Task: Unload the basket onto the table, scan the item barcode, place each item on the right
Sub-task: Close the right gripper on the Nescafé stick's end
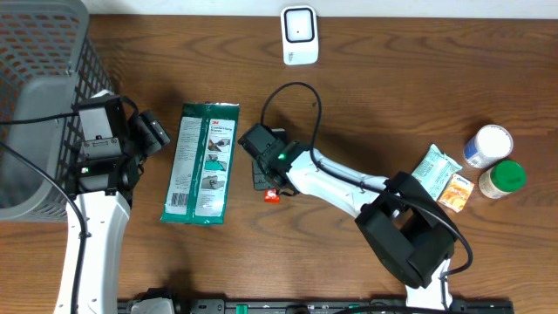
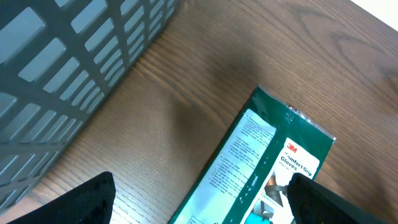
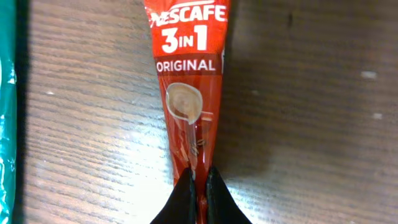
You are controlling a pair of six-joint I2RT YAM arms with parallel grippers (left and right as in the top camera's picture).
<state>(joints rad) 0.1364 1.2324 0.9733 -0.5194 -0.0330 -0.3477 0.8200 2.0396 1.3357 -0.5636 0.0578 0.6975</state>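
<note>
A red Nescafe 3-in-1 sachet (image 3: 189, 81) stretches away from my right gripper (image 3: 200, 186), whose jaws are shut on its near end. From overhead only a small red bit of the sachet (image 1: 272, 195) shows under the right gripper (image 1: 267, 185), at the table's middle. Just left of it lies a green 3M gloves packet (image 1: 202, 162). My left gripper (image 1: 153, 133) hovers open at that packet's (image 2: 261, 168) left edge. Its fingers (image 2: 87, 199) stand wide apart and hold nothing. A white scanner (image 1: 299, 35) stands at the back edge.
A grey mesh basket (image 1: 35, 96) fills the left rear corner behind the left arm. At the right lie a pale green packet (image 1: 436, 166) and an orange packet (image 1: 456, 190), beside a white bottle (image 1: 486, 146) and a green-lidded jar (image 1: 503, 179).
</note>
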